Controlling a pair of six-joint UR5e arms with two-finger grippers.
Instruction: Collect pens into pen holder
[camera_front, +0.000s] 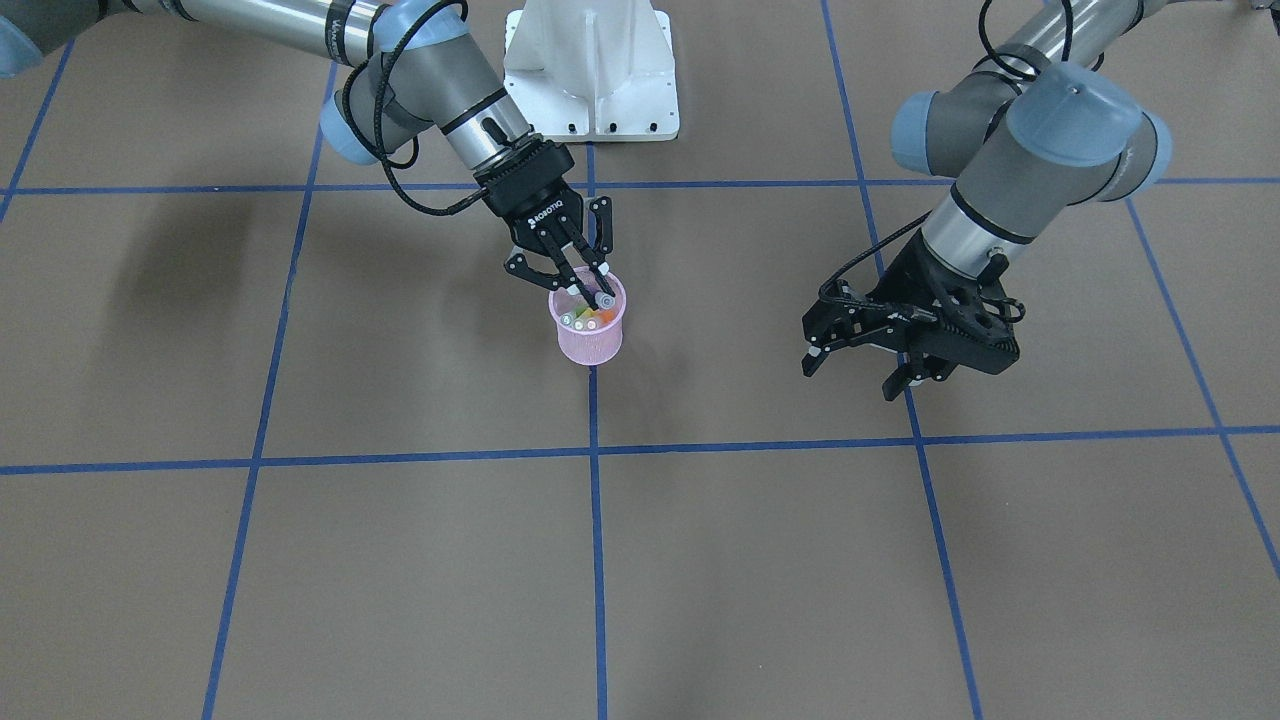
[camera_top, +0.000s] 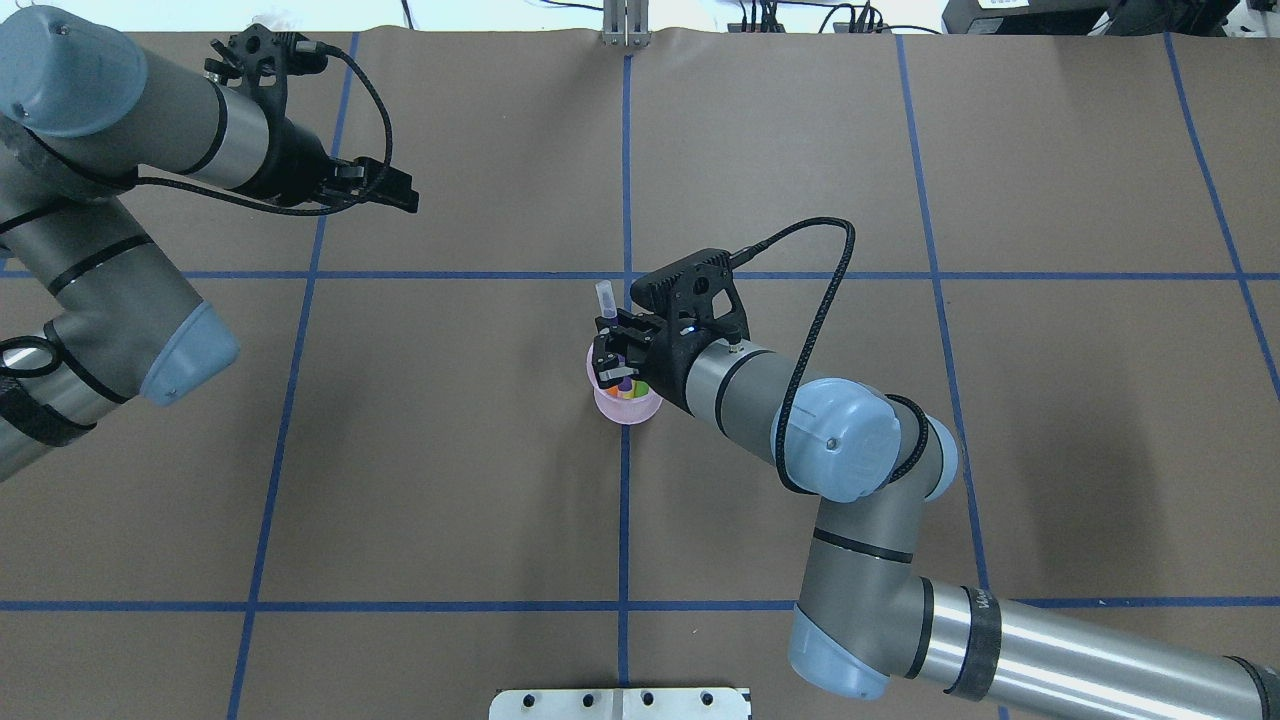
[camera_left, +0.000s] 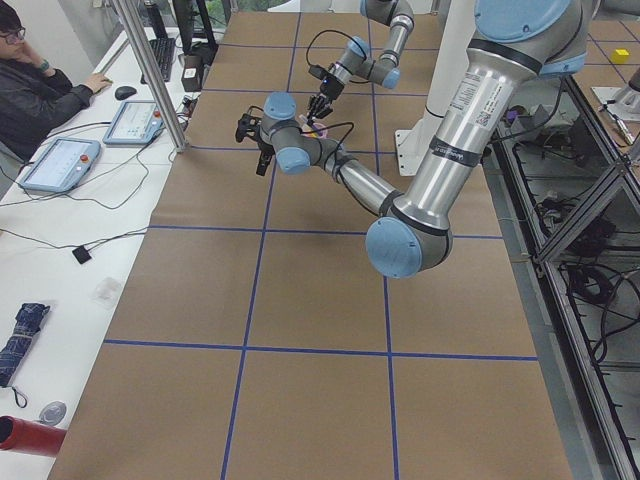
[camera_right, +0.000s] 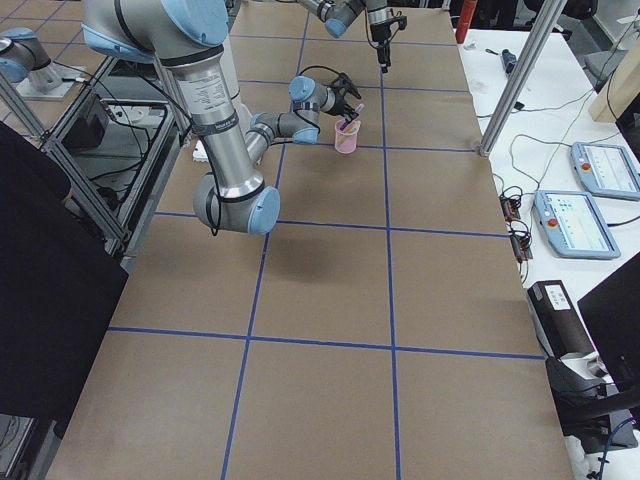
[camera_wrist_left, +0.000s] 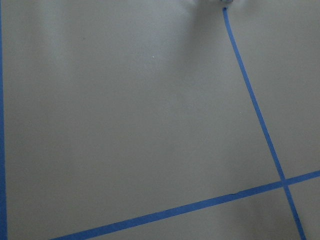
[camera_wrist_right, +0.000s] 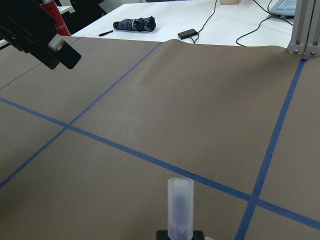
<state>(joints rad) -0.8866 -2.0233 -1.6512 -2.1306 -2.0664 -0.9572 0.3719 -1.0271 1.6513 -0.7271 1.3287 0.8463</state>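
The right fingers (camera_front: 573, 270) grip the purple, translucent-capped marker pen (camera_wrist_right: 180, 207) slightly tilted, its lower end inside the round pink wire-mesh pen holder (camera_front: 590, 345) beneath them.

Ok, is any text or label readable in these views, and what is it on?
"ROBOTIQ": white lettering on the right gripper, which holds a pen at the pen holder.
Lettering on the right arm: too blurred to read.
Screens of the teach pendants: too small to read.
Nothing else is legible.
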